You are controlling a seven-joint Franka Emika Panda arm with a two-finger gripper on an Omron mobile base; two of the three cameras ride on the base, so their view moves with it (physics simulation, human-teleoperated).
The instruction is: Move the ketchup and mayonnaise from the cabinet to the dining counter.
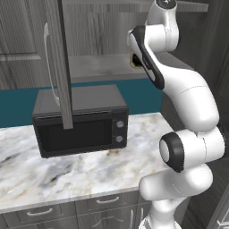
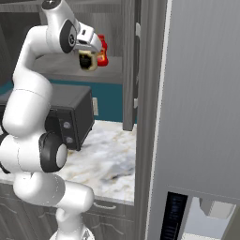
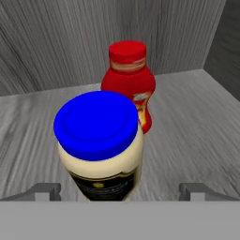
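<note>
The gripper (image 3: 119, 190) stands with its jaws spread wide, one fingertip (image 3: 47, 190) to the left of the mayonnaise (image 3: 100, 145) and the other to the right of it in the hand view, with a clear gap between each tip and the jar, so nothing is clamped. The mayonnaise stands upright on the grey wood-grain shelf of the cabinet (image 3: 197, 122), its blue lid on and a dark label on its cream body. The ketchup (image 3: 129, 82) stands upright just behind the jar, partly covered by it from this angle, its red cap on; whether the two touch cannot be told. The jar sits near the front edge of the shelf and the ketchup about halfway back, with bare shelf to either side. In the right base view the arm reaches up into the open cabinet, the hand (image 2: 86, 44) lies level with the shelf, and the ketchup (image 2: 101, 51) shows red just past it, with the jar (image 2: 87, 61) beneath the hand. In the left base view an open cabinet door (image 1: 60, 58) with its silver bar handle (image 1: 49, 62) hangs in front of a black microwave (image 1: 80, 118), which stands on a marble counter (image 1: 67, 172) below the shelf. Grey drawers (image 1: 67, 210) run beneath that counter.
</note>
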